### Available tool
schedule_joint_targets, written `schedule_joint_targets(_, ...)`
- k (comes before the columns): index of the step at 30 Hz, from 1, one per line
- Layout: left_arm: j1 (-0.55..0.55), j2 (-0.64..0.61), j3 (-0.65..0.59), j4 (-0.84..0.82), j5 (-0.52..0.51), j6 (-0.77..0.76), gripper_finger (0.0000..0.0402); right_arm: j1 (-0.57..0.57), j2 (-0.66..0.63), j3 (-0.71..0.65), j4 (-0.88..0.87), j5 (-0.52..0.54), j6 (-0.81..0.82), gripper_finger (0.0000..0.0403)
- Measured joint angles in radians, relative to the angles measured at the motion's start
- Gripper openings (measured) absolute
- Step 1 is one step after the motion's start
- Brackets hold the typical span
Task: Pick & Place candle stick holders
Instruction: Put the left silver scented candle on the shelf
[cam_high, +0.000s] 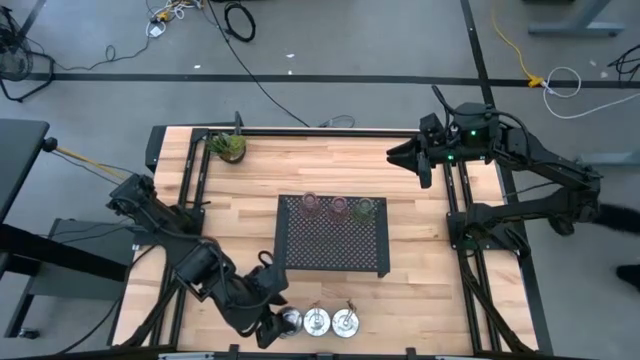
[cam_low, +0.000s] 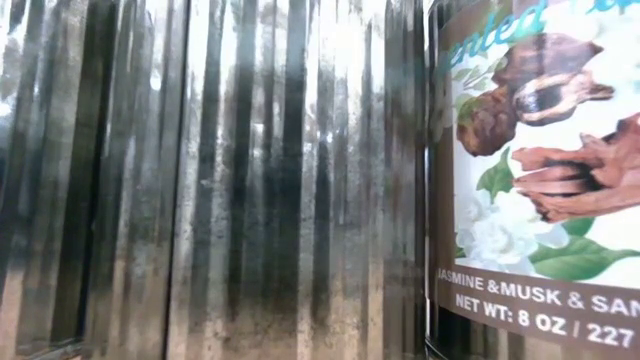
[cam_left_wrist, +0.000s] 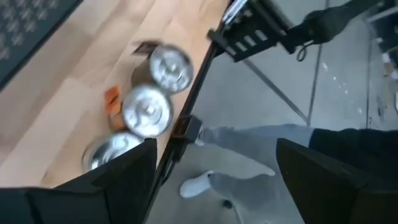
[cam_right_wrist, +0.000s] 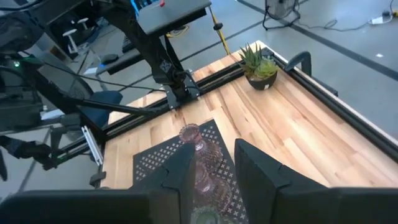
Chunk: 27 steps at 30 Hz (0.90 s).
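I see my left gripper raised over the worktop's near edge, fingers spread wide and empty, the three silver dishes just beside them. The glass holders stand along the tray's far edge. My right gripper waits far off, slightly parted, empty.

High view: looked straight down on my whole tabletop.
Low view: pressed against a labelled jar.
Wrist views: both shared that tabletop.
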Motion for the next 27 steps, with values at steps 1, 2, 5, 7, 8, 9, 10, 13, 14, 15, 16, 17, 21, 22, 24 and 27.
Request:
schedule_joint_targets(1, 0.002, 0.000, 0.000, 0.009, 0.000, 0.015, 0.0332, 0.000, 0.000, 0.000, 0.003, 0.000, -0.003, 0.0112)
schedule_joint_targets(2, 0.005, 0.000, 0.000, 0.018, 0.000, 0.022, 0.0332, 0.000, 0.000, 0.000, 0.004, 0.000, -0.004, 0.0112)
schedule_joint_targets(5, 0.012, 0.000, 0.000, 0.048, -0.001, 0.025, 0.0332, 0.000, 0.000, 0.000, 0.003, 0.000, -0.004, 0.0112)
schedule_joint_targets(7, 0.014, 0.000, 0.000, 0.055, -0.007, 0.041, 0.0332, 0.000, 0.000, 0.000, 0.003, 0.000, -0.004, 0.0112)
schedule_joint_targets(8, 0.015, 0.000, 0.000, 0.055, -0.014, 0.047, 0.0332, 0.000, 0.000, 0.000, 0.003, 0.000, -0.004, 0.0112)
schedule_joint_targets(9, 0.018, 0.000, 0.000, 0.055, -0.010, 0.039, 0.0332, 0.000, 0.000, 0.000, 0.003, 0.000, -0.004, 0.0112)
schedule_joint_targets(10, 0.021, 0.000, 0.000, 0.057, 0.002, 0.021, 0.0332, 0.000, 0.000, 0.000, 0.003, 0.000, -0.004, 0.0112)
schedule_joint_targets(13, 0.024, 0.000, 0.000, 0.057, 0.035, 0.042, 0.0333, 0.000, 0.000, 0.000, -0.001, 0.000, -0.003, 0.0112)
schedule_joint_targets(14, 0.024, 0.000, 0.000, 0.056, 0.046, 0.048, 0.0333, 0.000, 0.000, 0.000, -0.001, 0.000, 0.003, 0.0112)
schedule_joint_targets(15, 0.024, 0.000, 0.000, 0.055, 0.061, 0.049, 0.0333, 0.000, 0.000, 0.000, -0.001, 0.000, 0.006, 0.0112)
schedule_joint_targets(16, 0.024, 0.000, 0.000, 0.053, 0.088, 0.049, 0.0333, 0.000, 0.000, 0.000, -0.001, 0.000, 0.012, 0.0112)
schedule_joint_targets(17, 0.024, 0.000, 0.000, 0.051, 0.118, 0.049, 0.0333, 0.000, 0.000, 0.000, -0.001, 0.000, 0.012, 0.0112)
schedule_joint_targets(21, 0.023, 0.000, 0.000, 0.049, 0.173, 0.078, 0.0341, 0.000, 0.000, 0.000, 0.000, 0.000, 0.012, 0.0112)
schedule_joint_targets(22, 0.023, 0.000, 0.000, 0.048, 0.173, 0.083, 0.0347, 0.000, 0.000, 0.000, -0.001, 0.000, 0.012, 0.0112)
schedule_joint_targets(24, 0.023, 0.000, 0.000, 0.048, 0.185, 0.084, 0.0363, 0.000, 0.000, 0.000, 0.000, 0.000, 0.012, 0.0112)
schedule_joint_targets(27, 0.023, 0.000, 0.000, 0.048, 0.203, 0.087, 0.0392, 0.000, 0.000, 0.000, 0.000, 0.000, 0.012, 0.0112)
